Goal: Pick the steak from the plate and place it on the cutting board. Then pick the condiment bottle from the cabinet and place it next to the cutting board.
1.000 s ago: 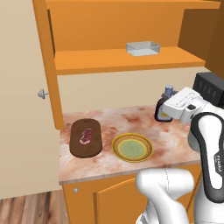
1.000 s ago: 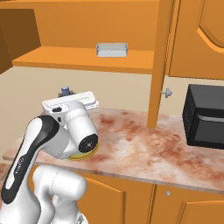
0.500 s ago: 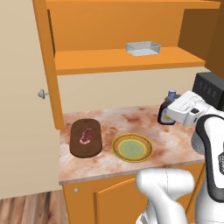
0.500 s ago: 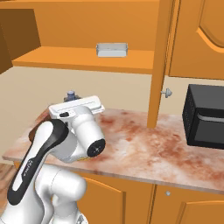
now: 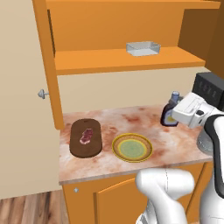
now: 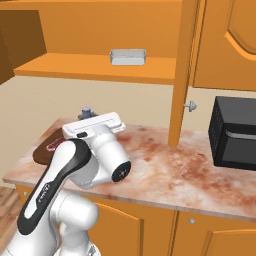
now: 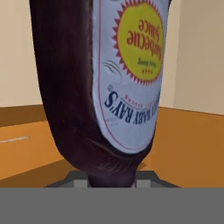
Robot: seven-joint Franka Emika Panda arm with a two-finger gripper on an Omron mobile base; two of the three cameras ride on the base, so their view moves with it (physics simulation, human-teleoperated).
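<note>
Cabinet (image 5: 118, 61) on the far wall: orange, open, one horizontal shelf. Its orange door (image 5: 22, 109) is swung out to the left, round metal knob (image 5: 42, 93) facing left. A clear rectangular tray (image 5: 142, 48) sits on the shelf, right of centre.

Counter (image 5: 109, 127): mottled pinkish stone over orange cupboards (image 5: 109, 201). A black boxy appliance (image 6: 235, 132) stands at the far right end.

Arm: rises at near right in the left base view, with the hand out over the right part of the counter.

Cutting board (image 5: 86, 138): dark brown, oblong, lying flat on the left part of the counter with its long axis running near to far.

Plate (image 5: 132, 147): yellow-brown rim, pale green centre, just right of the board and apart from it; nothing on it.

Condiment bottle (image 5: 169, 114): dark body, grey-blue cap, upright, over the right part of the counter, well apart from the board with the plate between them. In the hand view the bottle (image 7: 100, 78) is very close, and its yellow sunburst label reads upside down there. Whether its base touches the counter cannot be told.

Gripper (image 5: 177, 114): jaws closed on the bottle, clamped at its narrow end as seen from the hand.

Steak (image 5: 86, 135): reddish-pink, lying on the cutting board, roughly mid-board.
</note>
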